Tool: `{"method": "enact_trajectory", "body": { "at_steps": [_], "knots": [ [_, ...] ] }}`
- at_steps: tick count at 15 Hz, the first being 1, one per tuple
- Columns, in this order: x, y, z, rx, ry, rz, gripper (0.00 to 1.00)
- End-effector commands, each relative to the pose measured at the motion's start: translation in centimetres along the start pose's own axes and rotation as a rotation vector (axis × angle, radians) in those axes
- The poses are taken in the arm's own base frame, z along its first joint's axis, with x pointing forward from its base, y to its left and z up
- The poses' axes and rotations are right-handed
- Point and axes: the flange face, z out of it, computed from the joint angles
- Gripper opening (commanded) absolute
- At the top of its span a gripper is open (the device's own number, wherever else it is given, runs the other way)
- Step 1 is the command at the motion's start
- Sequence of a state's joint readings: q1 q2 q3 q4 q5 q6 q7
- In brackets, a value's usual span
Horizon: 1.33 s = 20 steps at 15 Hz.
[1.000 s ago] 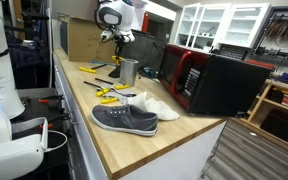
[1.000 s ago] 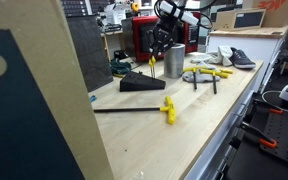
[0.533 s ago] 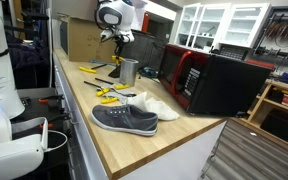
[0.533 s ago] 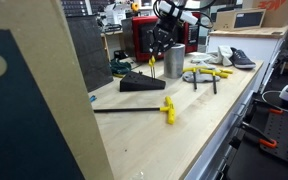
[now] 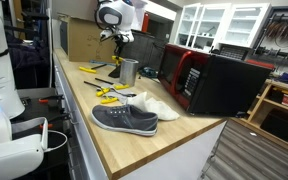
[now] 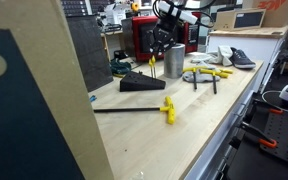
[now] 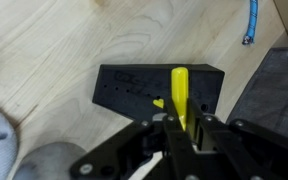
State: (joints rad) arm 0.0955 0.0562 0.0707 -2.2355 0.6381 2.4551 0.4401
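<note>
My gripper (image 7: pixel 183 128) is shut on a yellow-handled tool (image 7: pixel 180 95), which sticks out from between the jaws. In the wrist view the tool points at a black wedge-shaped block (image 7: pixel 132 88) with small holes, lying on the wooden bench. In both exterior views the gripper (image 6: pixel 162 42) (image 5: pixel 114 42) hangs above the bench with the yellow tool (image 6: pixel 152 66) pointing down, its tip just over the black block (image 6: pixel 142 83). A metal cup (image 6: pixel 174 60) (image 5: pixel 129 71) stands right beside it. I cannot tell whether the tip touches the block.
A yellow T-handled hex key (image 6: pixel 167 108) with a black shaft lies nearer the bench's front. Yellow pliers (image 6: pixel 206 73) (image 5: pixel 109 93), a grey shoe (image 5: pixel 124 118), a white cloth (image 5: pixel 156 104) and a red-and-black microwave (image 5: pixel 209 80) sit along the bench. A blue cable (image 7: pixel 251 25) lies nearby.
</note>
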Motion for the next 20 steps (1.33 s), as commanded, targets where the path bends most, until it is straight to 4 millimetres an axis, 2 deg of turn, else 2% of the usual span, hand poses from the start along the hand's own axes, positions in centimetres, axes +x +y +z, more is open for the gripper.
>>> {"method": "enact_trajectory", "body": {
  "at_steps": [1, 20],
  "knots": [
    [-0.17, 0.26, -0.75, -0.015, -0.018, 0.042, 0.04],
    [-0.22, 0.09, -0.67, 0.004, 0.007, 0.016, 0.04]
  ]
}}
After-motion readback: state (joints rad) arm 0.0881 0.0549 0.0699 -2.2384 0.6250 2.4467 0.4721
